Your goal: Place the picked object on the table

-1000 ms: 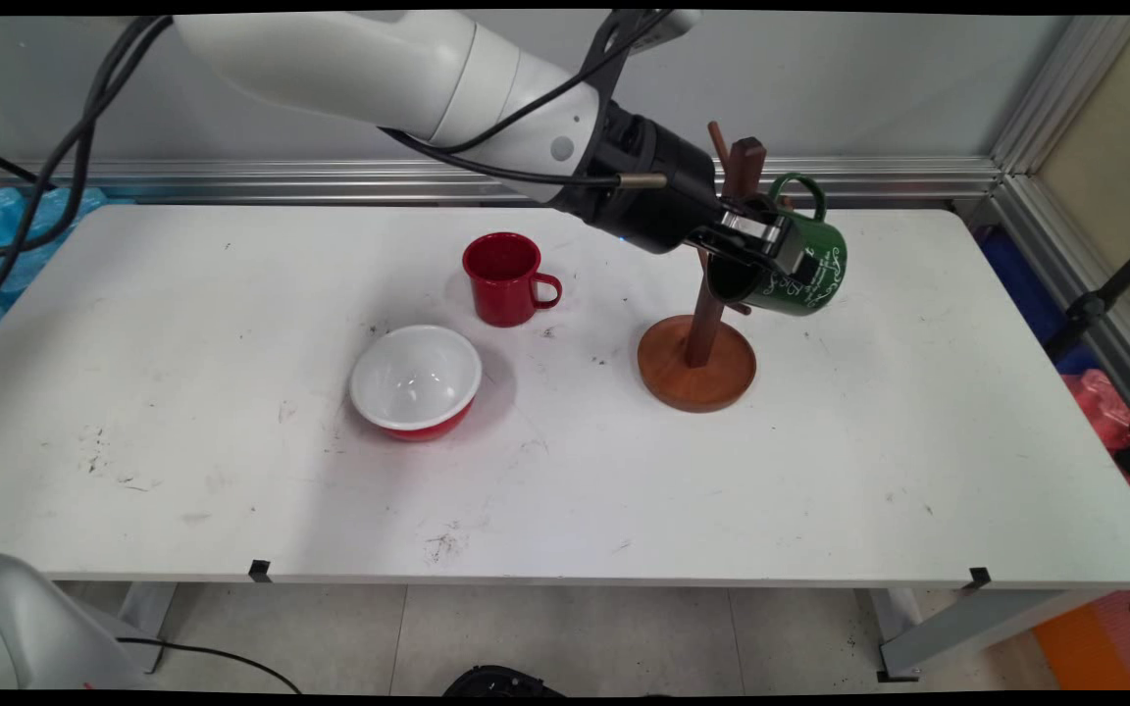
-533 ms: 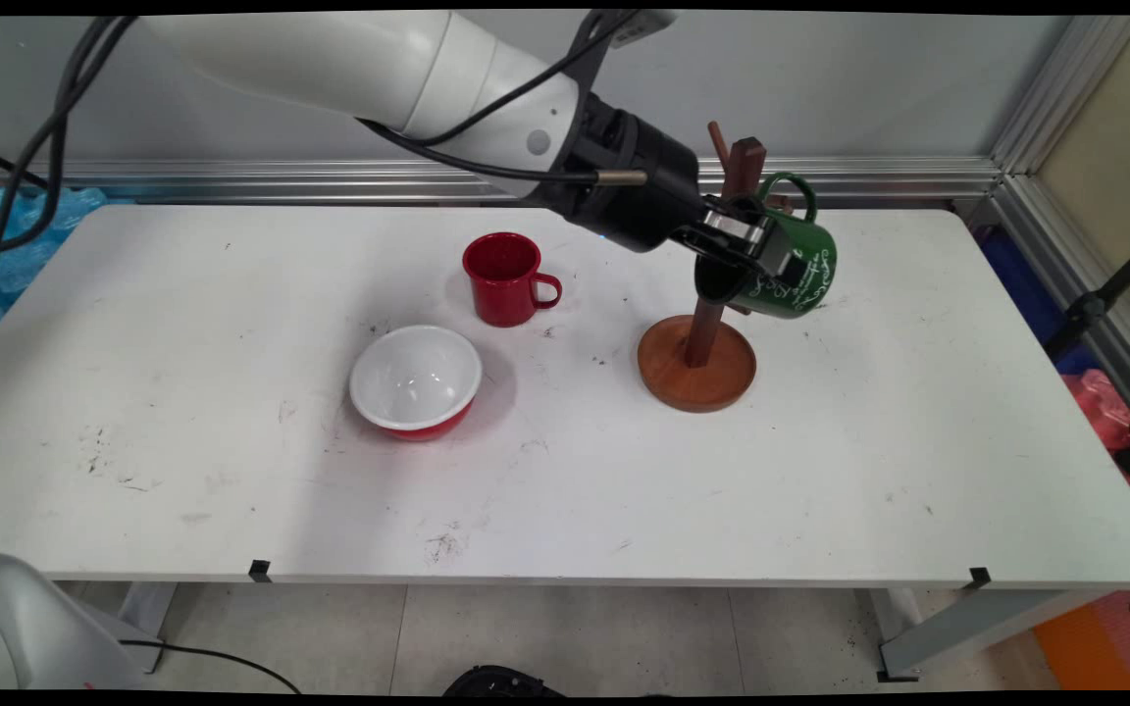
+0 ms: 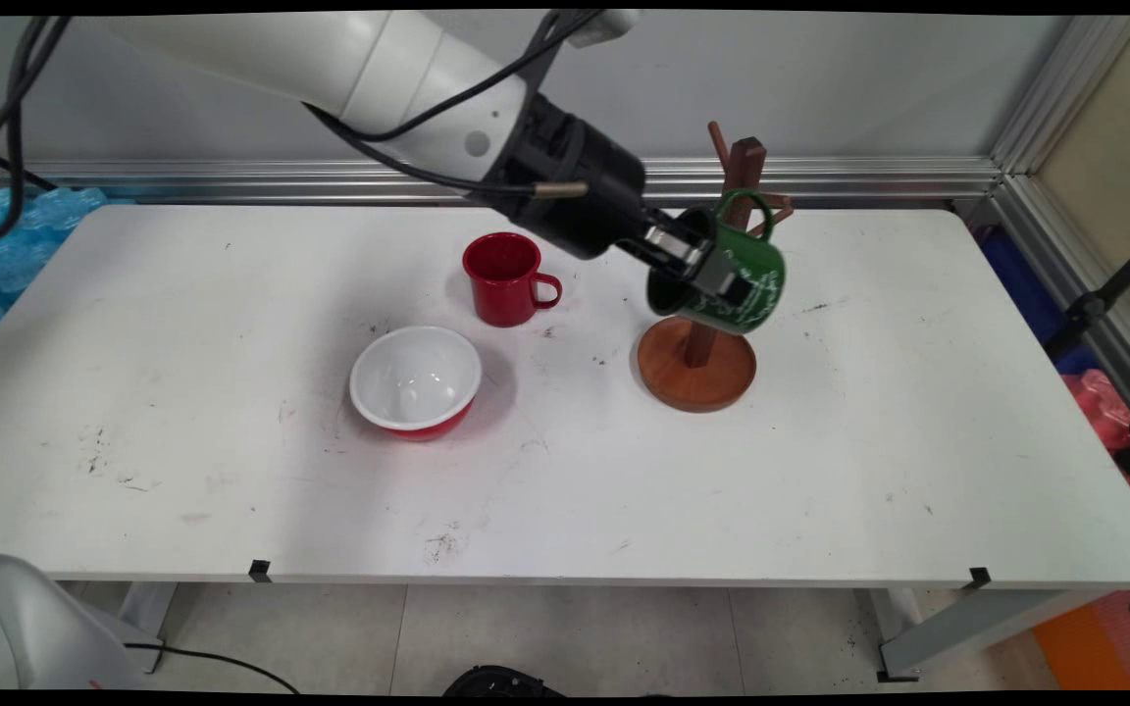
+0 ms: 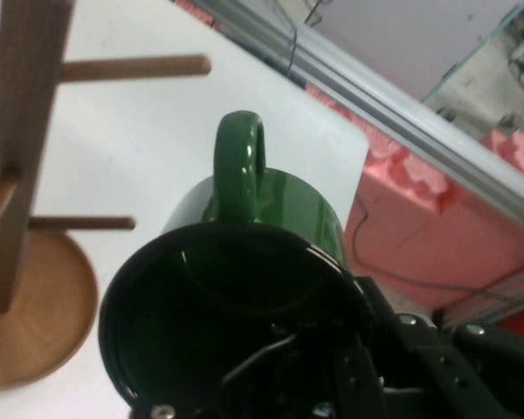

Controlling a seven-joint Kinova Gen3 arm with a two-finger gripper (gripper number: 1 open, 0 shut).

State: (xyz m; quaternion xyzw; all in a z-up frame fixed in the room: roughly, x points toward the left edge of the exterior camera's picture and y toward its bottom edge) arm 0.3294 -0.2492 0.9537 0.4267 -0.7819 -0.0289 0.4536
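Green mug [image 3: 730, 282] — rigid, glossy, likely slippery and breakable; rim grip suits | gripper [image 3: 707, 273] clamped on its rim, mug tilted in air at 12 o'clock above wooden mug tree [image 3: 704, 345] base | versus earlier: carried toward 9 o'clock, off the pegs | red mug [image 3: 506, 278], bowl [image 3: 416, 380] on tabletop [image 3: 820, 471].

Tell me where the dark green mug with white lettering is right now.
In the main view, the dark green mug hangs tilted in the black gripper, above the round base of the wooden mug tree, right of the red mug.
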